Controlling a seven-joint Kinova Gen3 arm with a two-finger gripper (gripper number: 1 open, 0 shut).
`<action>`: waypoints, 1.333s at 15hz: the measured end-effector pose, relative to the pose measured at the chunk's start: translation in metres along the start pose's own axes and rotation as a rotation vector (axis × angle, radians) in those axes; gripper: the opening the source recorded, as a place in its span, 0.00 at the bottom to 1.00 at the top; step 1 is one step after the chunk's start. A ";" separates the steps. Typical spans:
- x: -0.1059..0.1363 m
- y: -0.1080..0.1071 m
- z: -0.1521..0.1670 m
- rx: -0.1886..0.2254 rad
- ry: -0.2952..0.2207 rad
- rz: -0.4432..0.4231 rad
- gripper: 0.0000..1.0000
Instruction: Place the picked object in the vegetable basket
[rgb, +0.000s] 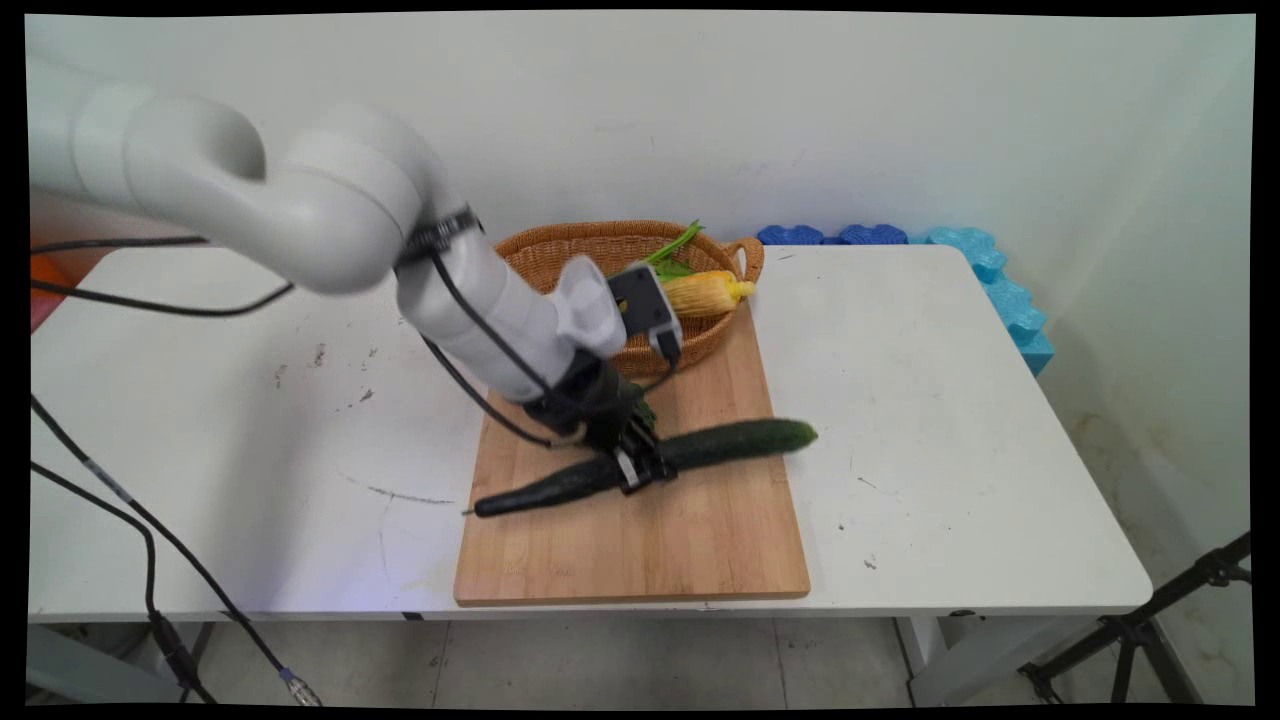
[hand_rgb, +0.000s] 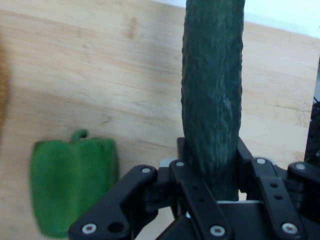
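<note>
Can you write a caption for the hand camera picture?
Gripper clamps a cucumber above a wooden board, green pepper beside.

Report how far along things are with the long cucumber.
Done: the yellow corn cob lies in the woven wicker basket. In hand: the black two-finger gripper is shut on the long dark green cucumber over the wooden cutting board. Left, perhaps: a green bell pepper sits loose on the board.

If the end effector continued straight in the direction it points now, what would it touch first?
Probably the wooden cutting board. The end effector points down at it, shut on the cucumber, which lies between it and the board, so the cucumber would press into the wood first.
</note>
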 end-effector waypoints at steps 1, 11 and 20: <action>0.005 -0.005 -0.012 0.002 -0.002 -0.012 0.00; 0.035 -0.080 -0.084 0.092 -0.026 -0.160 0.00; 0.038 -0.163 -0.074 0.222 -0.079 -0.276 0.00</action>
